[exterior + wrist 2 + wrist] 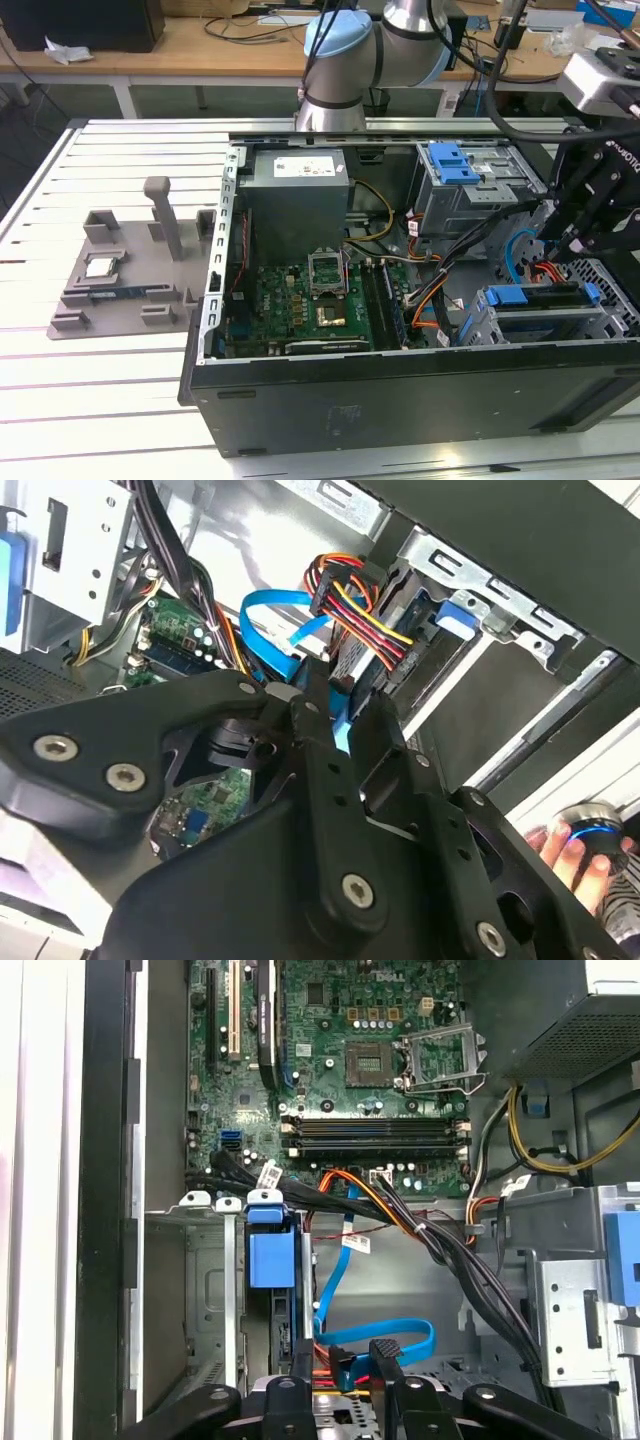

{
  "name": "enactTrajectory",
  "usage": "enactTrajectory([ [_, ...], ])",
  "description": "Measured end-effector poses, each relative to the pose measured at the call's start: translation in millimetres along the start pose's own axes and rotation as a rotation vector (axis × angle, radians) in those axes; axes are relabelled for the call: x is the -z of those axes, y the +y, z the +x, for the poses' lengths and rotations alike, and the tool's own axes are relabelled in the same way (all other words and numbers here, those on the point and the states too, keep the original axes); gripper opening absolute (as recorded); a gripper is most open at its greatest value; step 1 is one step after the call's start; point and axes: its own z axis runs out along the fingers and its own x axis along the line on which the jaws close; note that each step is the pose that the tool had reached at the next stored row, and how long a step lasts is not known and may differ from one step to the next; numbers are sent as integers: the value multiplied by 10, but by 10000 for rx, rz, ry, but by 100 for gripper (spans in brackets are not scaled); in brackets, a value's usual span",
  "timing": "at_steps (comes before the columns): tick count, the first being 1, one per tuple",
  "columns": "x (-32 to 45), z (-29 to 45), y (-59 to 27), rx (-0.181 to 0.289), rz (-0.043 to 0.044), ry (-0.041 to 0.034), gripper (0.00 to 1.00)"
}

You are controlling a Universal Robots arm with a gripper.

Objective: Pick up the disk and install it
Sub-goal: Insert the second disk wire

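Slatted metal table point(60, 400) carries everything. Near its edge on the exterior view's left sits a grey fixture point(130, 270) with a small square chip point(103, 266) set in it. At the table's middle lies an open black computer case point(400, 395). Inside it are a grey power supply point(297, 200) with a white label, its print too small to read, and a green motherboard point(300, 310).

The disk point(535, 300) rests in the drive cage at the case's corner on the exterior view's right, against the near wall. Its blue rails show, and its long axis runs along that wall. The gripper point(585, 235) hangs a little higher than the disk, slightly toward the exterior view's right, over the cables beside the disk, on the side away from the near wall. Whether the gripper is closed on anything cannot be told. Blue and red-yellow cables point(350, 600) crowd the cage beside it.
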Motion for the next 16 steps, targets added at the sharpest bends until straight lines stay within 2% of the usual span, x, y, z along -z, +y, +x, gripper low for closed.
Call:
enactTrajectory([
  [2, -1, 0, 0, 3, 0, -1, 35],
  [5, -2, 0, 0, 7, -1, -1, 16],
  [8, -4, 4, -1, 9, -1, -3, 16],
  [9, -2, 39, 0, 8, 0, 3, 16],
  [10, -9, 73, -2, 56, -5, 26, 16],
  [12, -19, 75, -3, 450, -25, 101, 16],
  [16, -37, 112, -8, 558, -29, 185, 16],
])
